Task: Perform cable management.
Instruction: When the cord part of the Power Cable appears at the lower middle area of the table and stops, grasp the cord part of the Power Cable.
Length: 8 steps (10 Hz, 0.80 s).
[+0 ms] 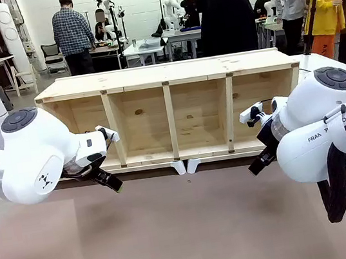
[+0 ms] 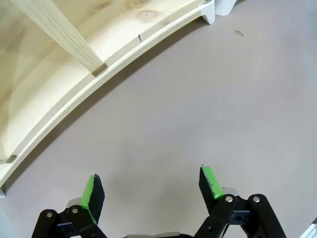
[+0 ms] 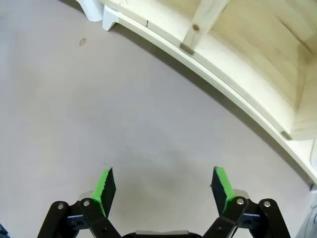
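Pale pine is making up the long shelf unit [image 1: 166, 81], which is lying across the brownish worktop [image 1: 189, 238] with its open face turned toward the robot. In front of the shelf unit's leftmost compartment, the left claw [image 1: 115, 185] is hanging low over the worktop, angling down toward the shelf unit's front edge. In the left wrist view, the left claw [image 2: 151, 183] is standing wide open with its green pads [image 2: 90, 192] well apart, gripping nothing, and bare worktop is lying between them. The shelf unit's four compartments, taken from left to right, are each showing plain wooden walls and floor. Two white feet [image 1: 186, 165] are sitting side by side under the middle of the shelf unit's front edge. Behind the shelf unit, a person in a dark coat [image 1: 227, 10] is standing. In front of the rightmost compartment, the right claw [image 1: 258, 166] is pointing down at the worktop, just beside the shelf unit's front edge. The right claw [image 3: 163, 186] is likewise gaping fully, with nothing held. Where the cable is lying, I cannot tell.
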Motion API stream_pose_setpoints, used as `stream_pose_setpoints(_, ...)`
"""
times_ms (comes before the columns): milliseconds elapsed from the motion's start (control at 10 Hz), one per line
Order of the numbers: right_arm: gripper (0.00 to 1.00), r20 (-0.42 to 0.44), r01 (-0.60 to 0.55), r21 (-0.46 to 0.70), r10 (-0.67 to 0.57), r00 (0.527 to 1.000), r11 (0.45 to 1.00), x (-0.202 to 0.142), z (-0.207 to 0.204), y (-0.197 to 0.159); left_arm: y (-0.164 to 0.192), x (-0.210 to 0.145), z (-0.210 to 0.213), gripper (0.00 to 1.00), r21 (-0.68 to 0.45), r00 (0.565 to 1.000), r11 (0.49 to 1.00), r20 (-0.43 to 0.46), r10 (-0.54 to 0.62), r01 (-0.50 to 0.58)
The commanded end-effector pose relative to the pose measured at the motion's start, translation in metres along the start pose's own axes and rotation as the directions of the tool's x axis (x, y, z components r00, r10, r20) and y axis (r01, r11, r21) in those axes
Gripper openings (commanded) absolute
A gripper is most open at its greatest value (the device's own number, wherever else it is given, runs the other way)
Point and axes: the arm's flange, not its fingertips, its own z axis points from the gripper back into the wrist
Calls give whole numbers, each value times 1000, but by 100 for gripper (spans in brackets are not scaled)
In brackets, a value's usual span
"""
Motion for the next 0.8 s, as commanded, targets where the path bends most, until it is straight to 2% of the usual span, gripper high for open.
stream_pose_setpoints(0, 100, 0, 0, 0, 0, 1000, 1000, 0, 0, 0, 0, 0, 0, 100, 0, 1000, 1000, 0, 0, 0)
stream_pose_setpoints(700, 100, 0, 0, 0, 0, 1000, 1000, 0, 0, 0, 0, 0, 0, 100, 0, 1000, 1000, 0, 0, 0)
